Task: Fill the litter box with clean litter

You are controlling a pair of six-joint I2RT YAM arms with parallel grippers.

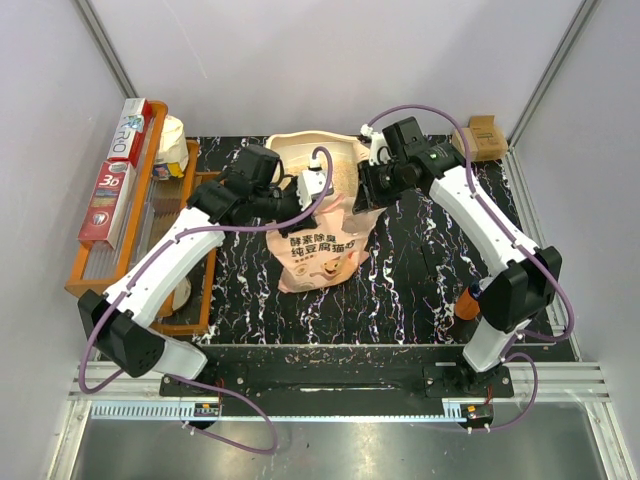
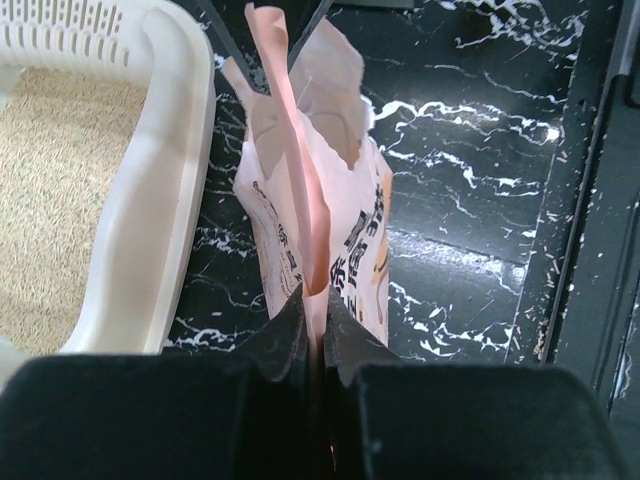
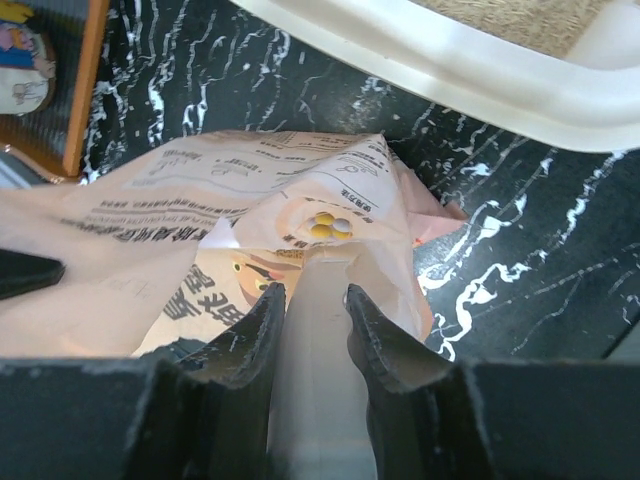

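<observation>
showing fine tan litter (image 2: pixel 50 200) inside cream litter box (image 2: pixel 150 230).

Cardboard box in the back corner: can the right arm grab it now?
Probably not yet. The right gripper is clamped on the litter bag, so it is busy. The cardboard box sits close beside that arm with nothing between, so after letting go it likely could.

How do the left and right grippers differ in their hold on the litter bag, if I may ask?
The left gripper pinches a thin pink edge, the right gripper a broader pale fold. The left gripper's jaws nearly meet; the right gripper's stand apart. Both grip the same bag.
</observation>
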